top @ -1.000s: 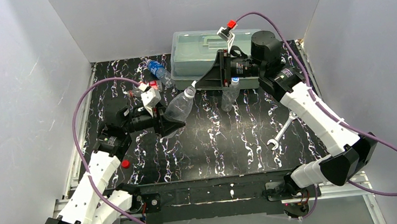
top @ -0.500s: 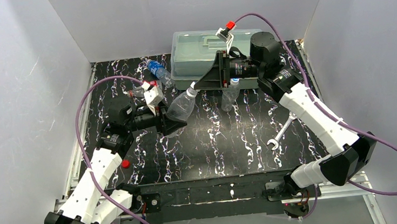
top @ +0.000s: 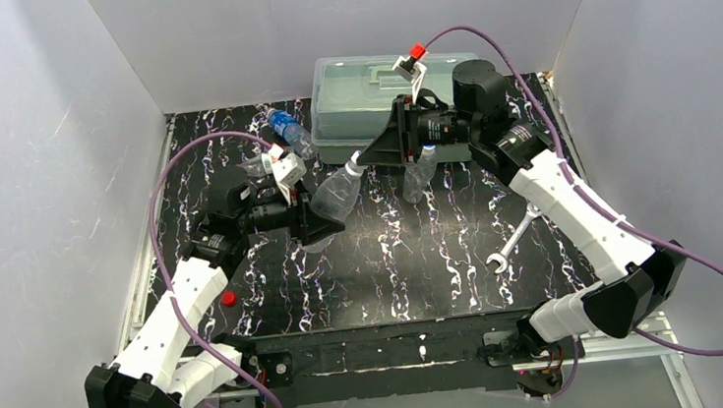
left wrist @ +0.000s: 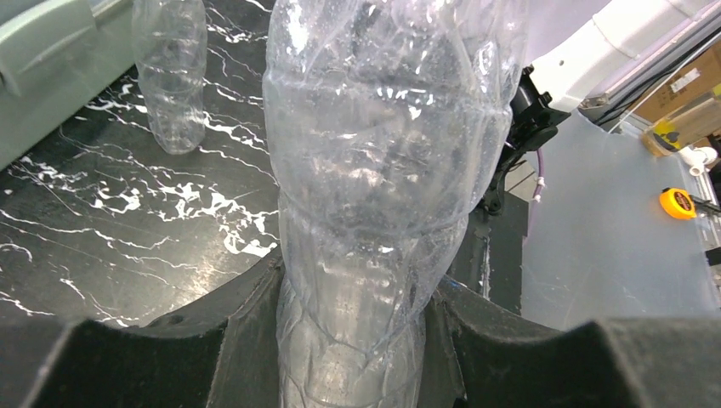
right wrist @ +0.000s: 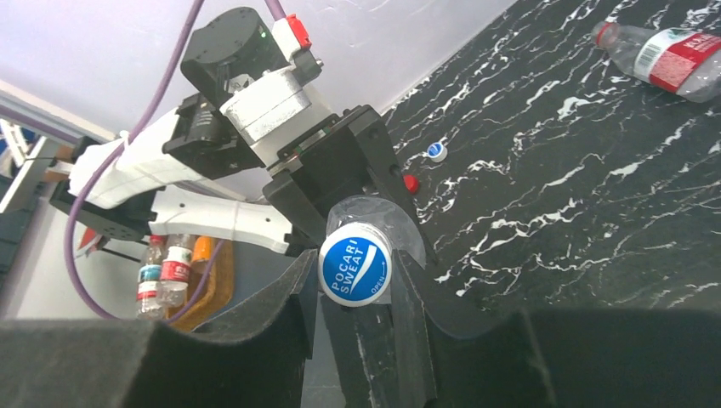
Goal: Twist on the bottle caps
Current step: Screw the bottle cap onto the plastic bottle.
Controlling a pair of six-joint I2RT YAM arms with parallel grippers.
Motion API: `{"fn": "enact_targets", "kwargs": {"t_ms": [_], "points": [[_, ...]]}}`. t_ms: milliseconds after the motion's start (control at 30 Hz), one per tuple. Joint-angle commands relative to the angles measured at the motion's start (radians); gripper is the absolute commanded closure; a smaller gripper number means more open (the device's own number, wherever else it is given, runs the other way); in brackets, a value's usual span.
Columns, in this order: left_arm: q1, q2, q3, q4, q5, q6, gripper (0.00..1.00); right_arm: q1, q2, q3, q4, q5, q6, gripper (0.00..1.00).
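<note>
My left gripper (top: pixel 317 220) is shut on the base of a plain clear bottle (top: pixel 337 191), held tilted above the table; the bottle fills the left wrist view (left wrist: pixel 383 170) between the jaws of the left gripper (left wrist: pixel 353 336). My right gripper (top: pixel 365 156) is shut on a blue and white cap (right wrist: pixel 354 263) sitting on that bottle's neck, seen end-on in the right gripper (right wrist: pixel 354 282). A second clear bottle (top: pixel 419 171) stands nearby. A red-label bottle (right wrist: pixel 672 55) and a blue-label bottle (top: pixel 287 130) lie on the table. A red cap (top: pixel 229 297) and a blue and white cap (right wrist: pixel 436 150) lie loose.
A large translucent lidded box (top: pixel 378 94) stands at the back, right behind the right gripper. A silver wrench (top: pixel 514 240) lies at the right of the black marbled table (top: pixel 412 259). White walls close in the left, back and right.
My left arm has moved slightly to the right with the bottle. My right gripper stays closed on the cap and has barely moved.
</note>
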Motion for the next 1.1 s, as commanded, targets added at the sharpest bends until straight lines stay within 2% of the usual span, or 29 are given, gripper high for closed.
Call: {"fn": "enact_targets", "kwargs": {"t_ms": [0, 333, 600, 733, 867, 1067], "points": [[0.002, 0.016, 0.067, -0.044, -0.025, -0.038, 0.86, 0.031, -0.011, 0.074, -0.139, -0.004, -0.118, 0.74], [-0.003, 0.015, 0.098, -0.083, -0.028, -0.039, 0.9, 0.079, 0.02, 0.128, -0.276, 0.049, -0.225, 0.74], [-0.045, -0.011, 0.107, -0.086, -0.081, 0.003, 0.94, 0.123, 0.05, 0.167, -0.347, 0.078, -0.248, 0.75], [-0.093, -0.031, 0.108, -0.11, -0.184, 0.073, 1.0, 0.142, 0.074, 0.197, -0.425, 0.108, -0.268, 0.75], [-0.141, -0.063, 0.094, -0.105, -0.316, 0.132, 1.0, 0.148, 0.085, 0.207, -0.477, 0.117, -0.253, 0.76], [-0.235, -0.09, 0.05, 0.011, -0.59, 0.154, 1.0, 0.158, 0.103, 0.205, -0.52, 0.23, -0.146, 0.78]]}}
